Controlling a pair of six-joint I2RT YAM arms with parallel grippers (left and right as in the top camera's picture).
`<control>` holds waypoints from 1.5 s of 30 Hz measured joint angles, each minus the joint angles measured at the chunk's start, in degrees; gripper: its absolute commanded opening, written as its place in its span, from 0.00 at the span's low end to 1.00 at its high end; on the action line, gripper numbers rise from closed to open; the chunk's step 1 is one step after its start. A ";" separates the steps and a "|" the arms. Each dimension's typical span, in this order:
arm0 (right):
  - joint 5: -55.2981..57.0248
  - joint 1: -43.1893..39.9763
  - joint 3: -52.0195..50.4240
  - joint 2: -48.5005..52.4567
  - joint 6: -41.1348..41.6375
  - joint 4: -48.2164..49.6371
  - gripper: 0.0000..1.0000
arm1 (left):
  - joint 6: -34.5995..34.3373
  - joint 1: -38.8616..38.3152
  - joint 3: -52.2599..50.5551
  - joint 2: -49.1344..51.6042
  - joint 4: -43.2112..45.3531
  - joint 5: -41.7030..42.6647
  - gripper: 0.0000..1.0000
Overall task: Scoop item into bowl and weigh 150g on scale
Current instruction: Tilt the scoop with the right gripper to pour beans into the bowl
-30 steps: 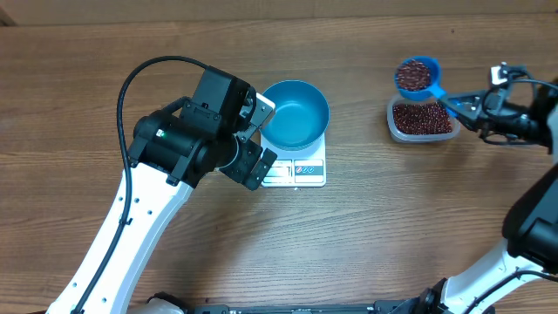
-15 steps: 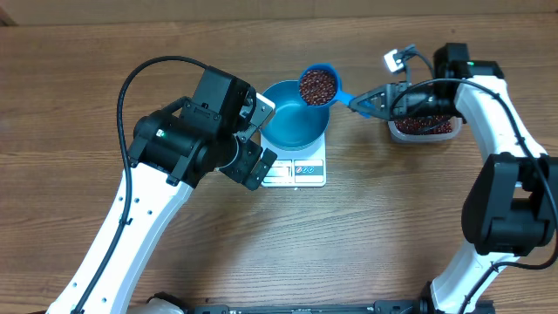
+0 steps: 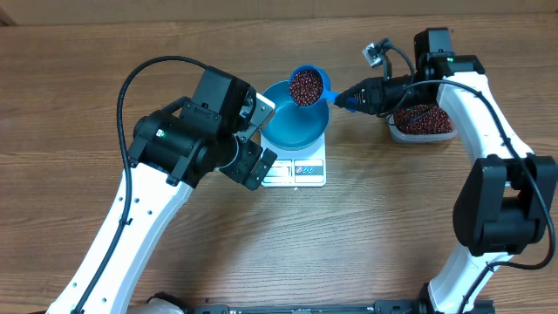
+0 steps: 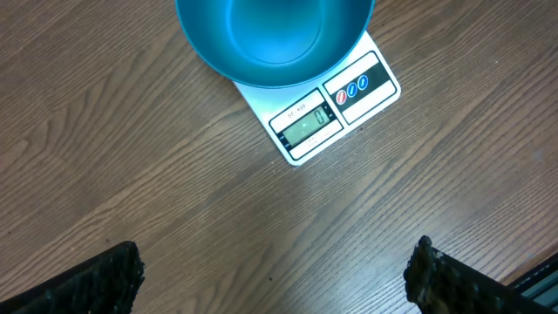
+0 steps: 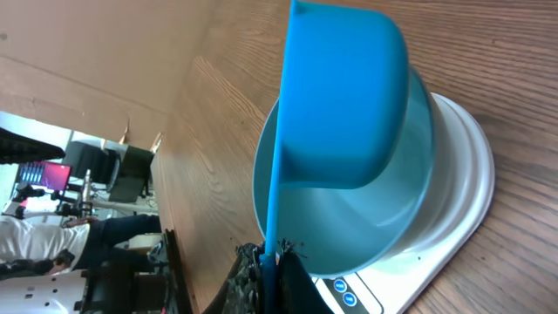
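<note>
The right gripper (image 3: 351, 96) is clamping shut on the handle of the blue scoop (image 3: 327, 85), which is carrying a heap of beans (image 3: 305, 85) over the far rim of the bowl (image 3: 292, 129). The bowl is sitting on the scale (image 3: 301, 173). More beans are lying in the clear tub (image 3: 418, 136). The left gripper (image 4: 275, 275) is hanging with its jaws wide apart beside the scale.

Overhead cam: high up, looking straight down on the wooden table (image 3: 392, 227), widest view. L wrist cam: above the table, tilted down, mid-range, with bowl (image 4: 270, 35) & scale (image 4: 327, 113) at top of frame. R wrist cam: rolled sideways, v. close, looking along the scoop (image 5: 349, 96) handle. All 3 views share bowl + scale.
</note>
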 measured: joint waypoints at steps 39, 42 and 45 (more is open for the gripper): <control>14.36 5.18 2.25 -5.99 4.90 0.70 0.04 | 0.00 0.00 0.00 0.00 0.02 0.00 0.99; 15.93 5.22 2.25 -6.86 4.90 -0.44 0.04 | 0.00 0.00 0.00 0.00 0.02 0.00 0.99; 19.89 5.99 2.25 -8.52 4.92 -0.87 0.04 | 0.00 0.00 0.00 0.00 0.00 0.02 0.99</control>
